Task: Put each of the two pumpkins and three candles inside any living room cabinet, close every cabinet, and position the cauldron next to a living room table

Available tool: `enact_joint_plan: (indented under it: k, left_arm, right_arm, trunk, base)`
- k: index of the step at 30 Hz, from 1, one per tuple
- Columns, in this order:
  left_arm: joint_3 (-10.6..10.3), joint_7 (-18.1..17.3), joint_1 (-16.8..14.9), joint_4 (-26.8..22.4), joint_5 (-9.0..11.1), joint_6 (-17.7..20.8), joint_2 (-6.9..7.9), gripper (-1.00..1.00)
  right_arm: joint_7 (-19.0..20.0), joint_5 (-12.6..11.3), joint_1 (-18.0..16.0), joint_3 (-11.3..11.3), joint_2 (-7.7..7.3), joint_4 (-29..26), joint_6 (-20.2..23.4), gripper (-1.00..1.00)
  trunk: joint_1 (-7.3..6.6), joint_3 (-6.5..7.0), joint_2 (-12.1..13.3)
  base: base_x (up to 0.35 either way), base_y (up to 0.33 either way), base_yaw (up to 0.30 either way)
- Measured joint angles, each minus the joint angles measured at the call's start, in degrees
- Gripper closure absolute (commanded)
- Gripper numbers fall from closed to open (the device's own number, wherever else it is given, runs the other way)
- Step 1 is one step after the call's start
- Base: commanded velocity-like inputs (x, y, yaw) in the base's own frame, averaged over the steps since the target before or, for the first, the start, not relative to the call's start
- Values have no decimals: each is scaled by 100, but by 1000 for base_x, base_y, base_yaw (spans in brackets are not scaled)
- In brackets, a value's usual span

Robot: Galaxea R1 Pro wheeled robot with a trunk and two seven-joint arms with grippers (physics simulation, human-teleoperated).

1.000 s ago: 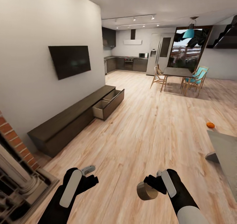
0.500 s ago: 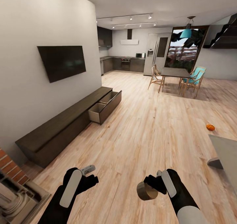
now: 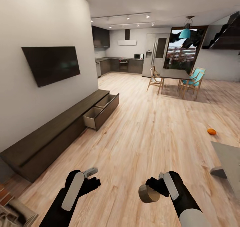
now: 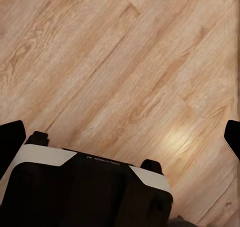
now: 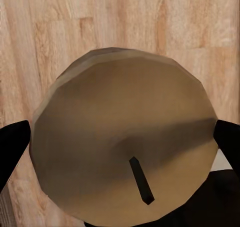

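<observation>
My right end effector (image 3: pixel 156 188) grips a candle (image 3: pixel 148 193) across its round sides; it looks light, stiff and smooth, so I'd hold firmly. My left end effector (image 3: pixel 89 175) is spread empty. The cabinet's (image 3: pixel 50 137) drawers stand open ahead

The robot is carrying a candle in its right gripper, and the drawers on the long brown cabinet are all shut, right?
Not quite. The right gripper does hold a candle, but the cabinet is not all shut: the head view shows drawers at its far end pulled out, with the pale insides showing.
</observation>
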Motion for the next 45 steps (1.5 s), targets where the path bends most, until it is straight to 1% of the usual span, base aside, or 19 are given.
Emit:
enact_joint_plan:
  k: [21, 30, 32, 34, 35, 36, 37, 38, 40, 41, 43, 45]
  left_arm:
    - [-7, 0, 0, -1, 24, 2, 8, -100]
    - [-7, 0, 0, 11, 2, -6, 2, -100]
    - [-40, 0, -1, 36, -8, -7, 0, -100]
    - [-116, 3, 0, 153, -19, -9, 0, -100]
    - [-180, 7, 0, 353, -19, -18, -4, -100]
    - [-199, 7, -1, 463, -21, -48, -6, -100]
    - [-218, 7, -1, 563, -25, -117, -7, -100]
    - [-275, 8, -1, 715, -25, -264, -9, -100]
    - [-410, 8, -3, 974, -26, -449, -10, -100]
    - [-505, 9, -6, 1195, -37, -540, -11, -100]
    - [-599, 9, -8, 1418, -50, -608, -11, -100]
    - [-660, 9, -9, 1529, -55, -639, -11, -100]
  right_arm:
    - [1, 1, 0, 1, -3, 1, 0, 100]
    - [1, 2, 0, 1, -1, 6, -11, 100]
    - [1, 5, 0, 7, -1, 9, -16, 100]
    - [1, 6, 0, 9, -1, 22, -20, 100]
    - [-5, 9, 2, 7, 0, 111, -28, 100]
    - [-6, 30, 1, 6, -1, 188, -39, 100]
    - [-6, 40, 2, 2, -1, 285, -61, 100]
    - [-7, 51, 3, -1, -4, 439, -86, 100]
    - [-15, 88, 2, 2, -12, 580, -98, 100]
    - [-29, 90, 1, 5, -20, 627, -105, 100]
    - [-43, 104, 0, 13, -70, 661, -114, 100]
    - [-35, 134, 0, 19, -149, 678, -103, 100]
  trunk:
    - [0, 0, 0]
    - [0, 0, 0]
    - [0, 0, 0]
    - [0, 0, 0]
    - [0, -1, 1]
    - [0, -1, 1]
    - [0, -1, 1]
    - [0, -2, 1]
    - [0, -1, 0]
    - [0, -1, 0]
    - [0, 0, 0]
    - [0, 0, 0]
  base:
    - [326, -20, -2]
    - [330, 0, -134]
    - [336, 0, -17]
    - [338, 0, -6]
    - [341, 0, -2]
    - [342, 0, -15]
    - [345, 0, -101]
    - [346, 0, -150]
    - [347, 0, -215]
    - [348, 0, -251]
    - [349, 0, -265]
    - [349, 0, -274]
